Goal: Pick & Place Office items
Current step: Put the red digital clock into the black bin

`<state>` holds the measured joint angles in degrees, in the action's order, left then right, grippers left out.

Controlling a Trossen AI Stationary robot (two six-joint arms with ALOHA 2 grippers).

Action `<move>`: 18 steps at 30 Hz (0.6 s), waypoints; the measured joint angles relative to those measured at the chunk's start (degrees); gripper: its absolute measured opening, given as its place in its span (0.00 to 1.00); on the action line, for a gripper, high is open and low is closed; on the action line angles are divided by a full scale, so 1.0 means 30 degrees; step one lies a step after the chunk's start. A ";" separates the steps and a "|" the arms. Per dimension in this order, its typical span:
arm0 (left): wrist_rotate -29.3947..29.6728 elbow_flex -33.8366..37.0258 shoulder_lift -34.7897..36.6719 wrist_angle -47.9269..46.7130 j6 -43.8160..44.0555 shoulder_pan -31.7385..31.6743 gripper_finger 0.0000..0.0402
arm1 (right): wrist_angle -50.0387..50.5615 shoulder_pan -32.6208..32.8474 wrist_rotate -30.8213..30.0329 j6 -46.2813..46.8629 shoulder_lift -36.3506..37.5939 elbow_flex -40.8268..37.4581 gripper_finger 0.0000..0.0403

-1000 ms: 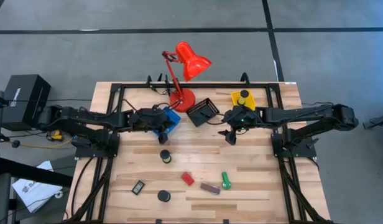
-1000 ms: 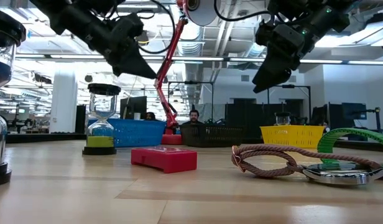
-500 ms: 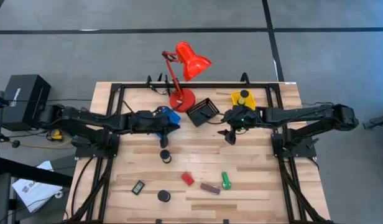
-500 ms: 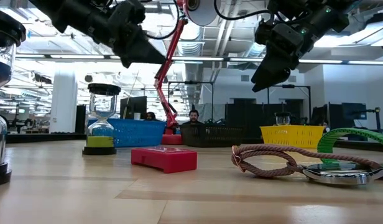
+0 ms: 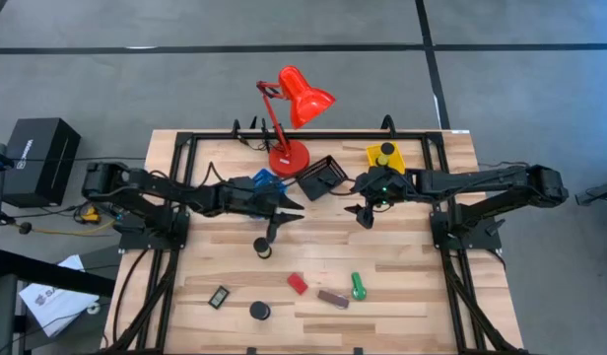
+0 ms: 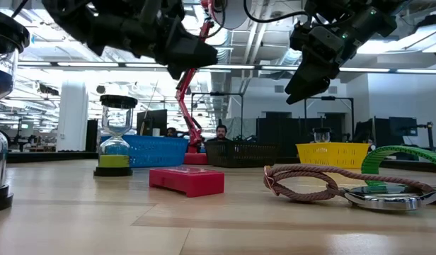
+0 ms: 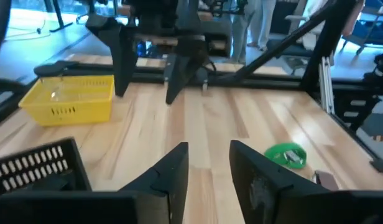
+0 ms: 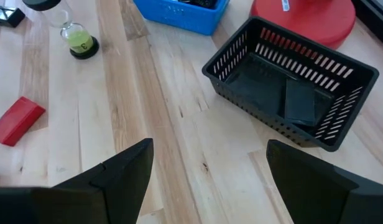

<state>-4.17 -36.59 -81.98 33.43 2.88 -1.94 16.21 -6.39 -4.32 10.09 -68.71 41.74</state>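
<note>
**A:** What lies on the desk (image 5: 402, 296)?

**B:** Near the front, a red block (image 5: 298, 284), flat and rectangular, and beside it a brown-strapped watch close to a looped green strap (image 5: 358, 286). A small black rectangle (image 5: 219, 296) sits toward the left, with a round black piece (image 5: 259, 311) just beside it. Closer to the middle stands an hourglass (image 5: 261, 248) with black ends; the low view shows green sand in its lower bulb.

**A:** And the trays?

**B:** The yellow tray (image 5: 385, 156) holds a round black piece. The black tray (image 8: 291, 93) has a dark flat rectangle lying inside. The blue tray (image 5: 264, 179) is beside the red lamp (image 5: 289, 148).

**A:** Where are the tools?

**B:** The left tool (image 5: 284, 209) hangs above the desk between the blue tray and the hourglass, its fingers (image 7: 173, 174) a little apart with nothing between them. The right tool (image 5: 361, 212) hovers just in front of the yellow tray, spread wide, empty.
</note>
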 joint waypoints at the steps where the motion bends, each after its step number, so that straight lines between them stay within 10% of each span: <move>1: -0.0092 -0.0310 -0.0130 0.0024 0.0051 0.0061 0.29 | 0.0000 0.0006 0.0000 0.0000 0.0000 0.0000 0.75; 18: 0.0007 -0.7988 -0.3406 -0.7835 -0.0812 0.3083 0.33 | 0.3876 0.2491 0.1151 0.3127 0.0007 -0.0007 0.75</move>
<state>-4.15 -60.56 -92.20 9.92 0.44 7.31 27.83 1.08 -0.86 19.47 -68.69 41.71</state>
